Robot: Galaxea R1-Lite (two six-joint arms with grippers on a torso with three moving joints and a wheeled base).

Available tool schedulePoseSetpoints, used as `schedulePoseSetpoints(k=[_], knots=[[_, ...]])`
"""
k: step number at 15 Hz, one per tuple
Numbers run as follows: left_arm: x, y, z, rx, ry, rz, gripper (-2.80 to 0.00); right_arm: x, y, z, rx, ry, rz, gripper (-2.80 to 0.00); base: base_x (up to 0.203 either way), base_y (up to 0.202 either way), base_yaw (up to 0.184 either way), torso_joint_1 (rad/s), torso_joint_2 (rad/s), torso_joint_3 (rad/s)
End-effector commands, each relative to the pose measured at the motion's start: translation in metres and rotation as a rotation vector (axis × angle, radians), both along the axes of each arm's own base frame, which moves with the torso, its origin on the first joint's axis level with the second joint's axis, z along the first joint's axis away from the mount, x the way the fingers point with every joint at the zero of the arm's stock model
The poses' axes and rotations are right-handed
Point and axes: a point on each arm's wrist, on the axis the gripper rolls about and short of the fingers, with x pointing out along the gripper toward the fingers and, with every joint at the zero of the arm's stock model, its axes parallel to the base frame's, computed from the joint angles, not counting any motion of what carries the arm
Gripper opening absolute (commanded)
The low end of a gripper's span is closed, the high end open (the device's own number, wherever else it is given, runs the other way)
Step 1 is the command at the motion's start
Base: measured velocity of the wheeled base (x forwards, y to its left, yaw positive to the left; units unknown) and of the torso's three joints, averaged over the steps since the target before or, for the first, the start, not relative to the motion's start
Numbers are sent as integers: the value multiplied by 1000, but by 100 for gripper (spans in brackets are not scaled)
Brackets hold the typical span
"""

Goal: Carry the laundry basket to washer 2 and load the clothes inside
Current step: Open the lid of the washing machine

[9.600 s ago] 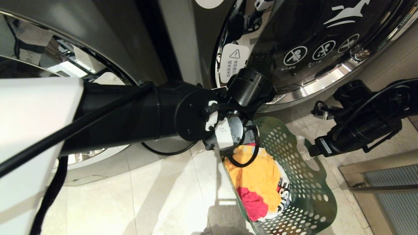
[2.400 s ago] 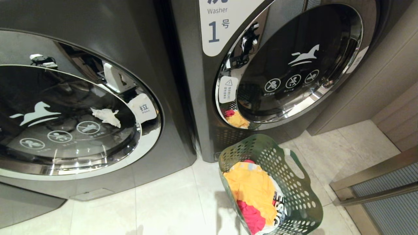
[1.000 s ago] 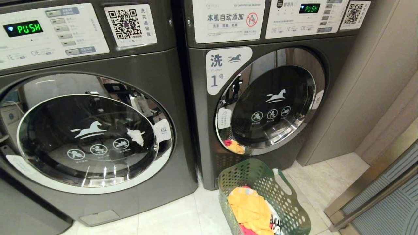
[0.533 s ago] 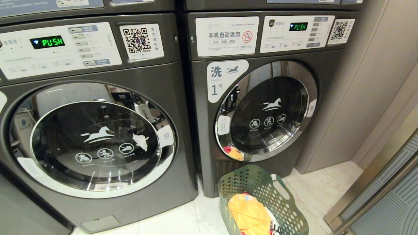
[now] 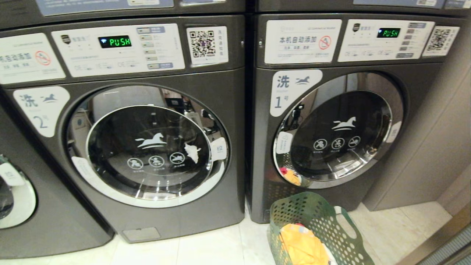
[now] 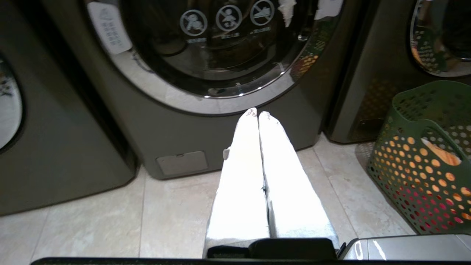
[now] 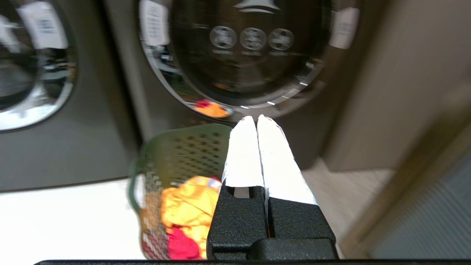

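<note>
My left gripper [image 6: 257, 115] has its white fingers pressed flat together, holding nothing, and it hangs low above the floor, pointing at the base of washer 2 [image 6: 220, 110]. My right gripper [image 7: 256, 119] is the same, pinched closed and empty, aimed at the foot of washer 1 [image 7: 239, 73] with the laundry basket [image 7: 176, 154] just beside it. Neither arm shows in the head view. A few seconds ago my view was bent close over the basket and the lower doors; now it has lifted and swung leftward, so both control panels and the blue number labels are readable. That matters, I judge, because the basket [image 5: 316, 228] sits on the floor in front of washer 1 [image 5: 331, 129], just right of the seam between the machines, not before washer 2 [image 5: 147, 147], whose round door with the torn white sticker is shut. The clothes [image 5: 301, 246], mostly yellow-orange, lie heaped inside the basket. So carrying and loading both remain to be done. The floor [image 5: 206, 250] is pale glossy tile. A third grey washer [image 5: 22, 206] stands at far left, a beige wall panel [image 5: 434, 147] at right, and both displays glow green.
</note>
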Motion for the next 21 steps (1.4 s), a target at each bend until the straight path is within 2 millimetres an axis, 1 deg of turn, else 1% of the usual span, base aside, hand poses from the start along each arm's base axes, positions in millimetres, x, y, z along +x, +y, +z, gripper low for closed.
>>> schedulePoseSetpoints(k=[1,4,10,17,21], knots=[[0,0,0,-3,1,1,-280,3,0,-10,0,37,-1,-280,0,-7,165,7,7,7],[0,0,0,-1,1,1,-280,3,0,-10,1,35,-1,-280,1,-6,107,4,-1,5],[0,0,0,2,1,-6,-280,3,0,-9,3,34,0,-280,0,0,0,0,0,0],[0,0,0,2,1,-5,-280,3,0,-9,4,32,1,-280,-179,0,0,6,2,3],[0,0,0,2,1,-5,-280,3,0,-9,4,32,0,-280,-20,0,1,-2,0,1]])
